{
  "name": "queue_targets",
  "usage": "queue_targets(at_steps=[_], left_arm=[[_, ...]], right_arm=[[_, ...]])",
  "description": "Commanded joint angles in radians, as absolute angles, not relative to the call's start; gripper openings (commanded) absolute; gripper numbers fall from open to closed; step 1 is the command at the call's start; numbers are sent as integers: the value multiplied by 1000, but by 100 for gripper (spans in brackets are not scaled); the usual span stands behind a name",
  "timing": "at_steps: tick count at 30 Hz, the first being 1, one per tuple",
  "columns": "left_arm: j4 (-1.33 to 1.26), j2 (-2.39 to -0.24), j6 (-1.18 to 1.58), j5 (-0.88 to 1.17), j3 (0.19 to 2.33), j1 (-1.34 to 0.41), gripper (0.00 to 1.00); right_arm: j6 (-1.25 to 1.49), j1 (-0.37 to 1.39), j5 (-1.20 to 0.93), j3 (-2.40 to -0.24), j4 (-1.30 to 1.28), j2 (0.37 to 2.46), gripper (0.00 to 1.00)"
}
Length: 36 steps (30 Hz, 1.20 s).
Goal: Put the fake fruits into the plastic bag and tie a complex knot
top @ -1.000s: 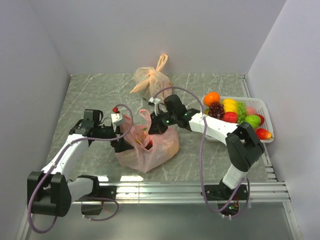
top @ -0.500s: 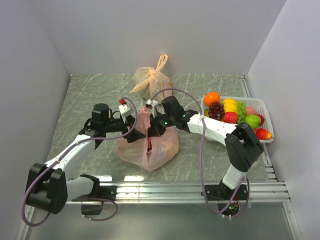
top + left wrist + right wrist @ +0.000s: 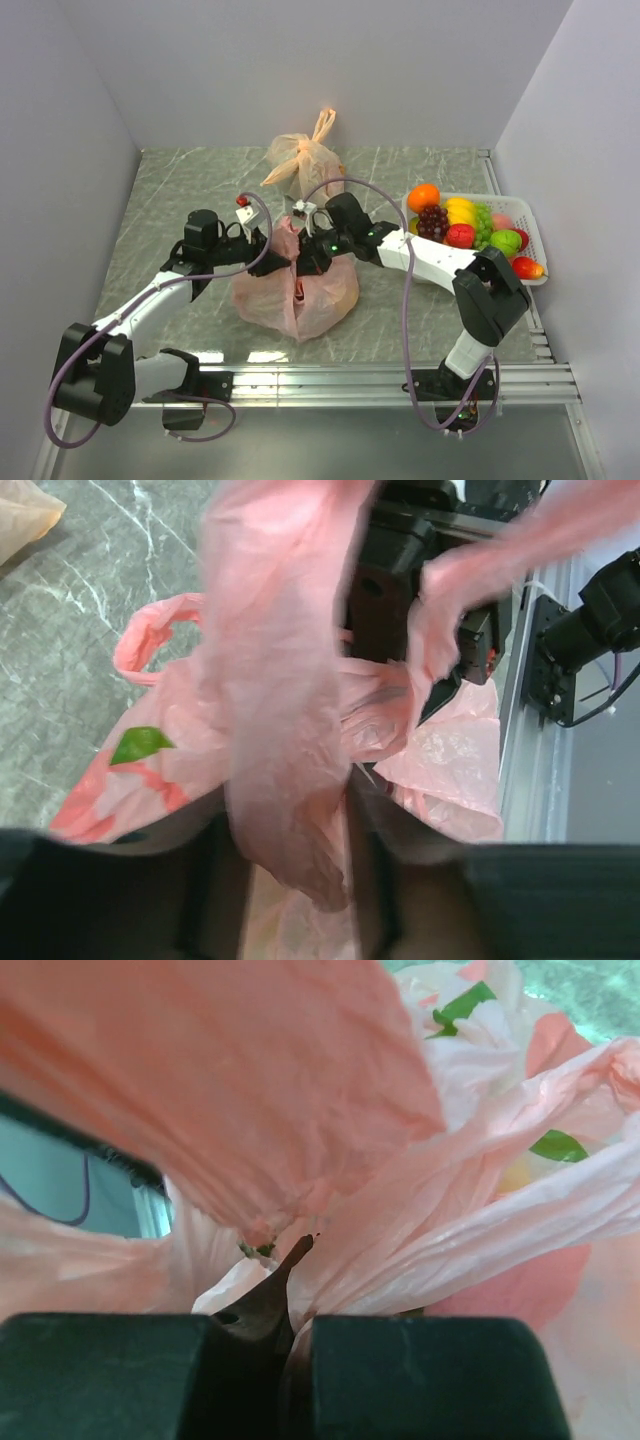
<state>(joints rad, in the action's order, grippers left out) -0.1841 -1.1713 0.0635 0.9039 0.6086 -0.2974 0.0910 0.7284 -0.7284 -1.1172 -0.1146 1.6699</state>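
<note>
Grey-green marbled tabletop [image 3: 170, 190] spreads between pale, plain walls. At the centre of the top view we see the plastic bag [image 3: 305, 300], thin, crinkled, translucent pink-red film slumped in a soft mound, with a green leaf shape [image 3: 140, 745] showing through it. The right gripper [image 3: 303, 262] is pinched tight on a gathered fold of that film. The left gripper [image 3: 272, 264] has its fingers on either side of a hanging strip of the bag; we cannot tell whether they grip it. At right, the fake fruits [image 3: 462, 225], glossy and rounded, lie heaped in a white slotted basket [image 3: 535, 240]. A paler orange bag [image 3: 300, 158] with upright knotted handles sits at upper centre.
</note>
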Motion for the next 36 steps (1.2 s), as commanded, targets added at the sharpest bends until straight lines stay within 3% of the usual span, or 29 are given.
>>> queue_targets(at_steps=[1,3,4,7,12,18,22,25,30,36], left_arm=[[-239,-1160,89,928,601,-302,39],[-218,-1160,86,913,606,-302,31],[-195,-1163,51,911,612,-301,18],[-53,-1143,-92,942,638,-302,6],[181,-1100,-274,959,667,-302,2],[143,-1086,-172,841,670,-302,3],[153,-1042,-181,954,660,-302,41],[257,-1012,-288,1009,663,-304,58],[553,-1006,-668,1028,771,-304,67],[757,-970,-820,1006,844,-177,75]], right_arm=[[84,719,-770,-1104,-83,1614,0],[84,709,-779,-1101,-92,1612,0],[84,700,-790,-1100,-95,1611,0],[69,666,-801,-1095,-115,1603,0],[28,650,-839,-1120,-163,1600,0],[74,676,-929,-1124,-130,1611,0],[97,680,-922,-1121,-101,1620,0],[98,680,-913,-1144,-106,1640,0],[91,680,-910,-1167,-112,1658,0],[66,678,-910,-1173,-138,1655,0]])
